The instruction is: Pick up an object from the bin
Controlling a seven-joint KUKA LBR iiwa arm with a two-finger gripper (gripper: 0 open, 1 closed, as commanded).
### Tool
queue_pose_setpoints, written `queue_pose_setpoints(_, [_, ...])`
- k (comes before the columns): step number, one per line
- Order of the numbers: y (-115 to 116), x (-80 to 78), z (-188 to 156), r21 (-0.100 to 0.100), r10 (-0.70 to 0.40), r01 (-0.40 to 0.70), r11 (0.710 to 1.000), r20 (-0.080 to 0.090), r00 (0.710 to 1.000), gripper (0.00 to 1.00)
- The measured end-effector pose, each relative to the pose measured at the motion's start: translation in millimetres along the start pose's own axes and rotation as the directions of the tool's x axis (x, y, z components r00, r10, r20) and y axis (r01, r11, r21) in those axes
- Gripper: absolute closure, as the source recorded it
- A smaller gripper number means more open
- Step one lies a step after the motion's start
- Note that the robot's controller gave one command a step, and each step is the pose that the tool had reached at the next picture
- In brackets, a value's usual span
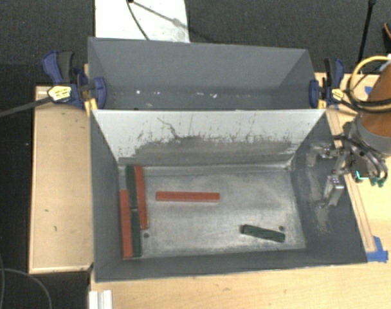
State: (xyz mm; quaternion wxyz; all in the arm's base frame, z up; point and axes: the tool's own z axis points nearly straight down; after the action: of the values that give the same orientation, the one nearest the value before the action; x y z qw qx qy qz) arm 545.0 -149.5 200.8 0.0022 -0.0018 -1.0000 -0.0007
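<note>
Because the arm reaches in from the right of the frame, the gripper [332,187] stands at the right side of the bin [202,134], over the sloped right wall rather than the flat floor. The nearest candidate for picking is a dark green bar [262,233]. It lies flat and slightly tilted at the lower right of the floor, well apart from the gripper. A red bar [187,197] lies flat near the centre, parallel to the back wall. A row of red and dark green bars [130,214] lies along the left wall, the bars touching one another. By judgement, that row leaves little side clearance for a grasp, while the two single bars lie free on all sides.

Limits of the view: the gripper blends with the scuffed grey wall behind it, so it cannot be told how far open it is or whether it has hold of anything. The orange cover [383,111] on the wrist is cut off at the right edge. The bars in the left row cannot be counted with certainty.
</note>
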Motion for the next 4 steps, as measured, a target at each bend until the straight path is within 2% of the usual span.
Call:
queue_pose_setpoints(1, [85, 64.9, 131, 0.005, -0.253, 0.253, 0.968, 0.012, 0.967, 0.0])
queue_pose_setpoints(2, [128, 67.5, 100, 0.003, -0.314, 0.314, 0.95, 0.01, 0.949, 0.0])
queue_pose_setpoints(3, [103, 59.5, 101, 0.003, -0.129, 0.129, 0.992, 0.011, 0.992, 0.0])
queue_pose_setpoints(4, [117, 64.8, 130, 0.002, -0.073, 0.073, 0.997, 0.012, 0.997, 0.0])
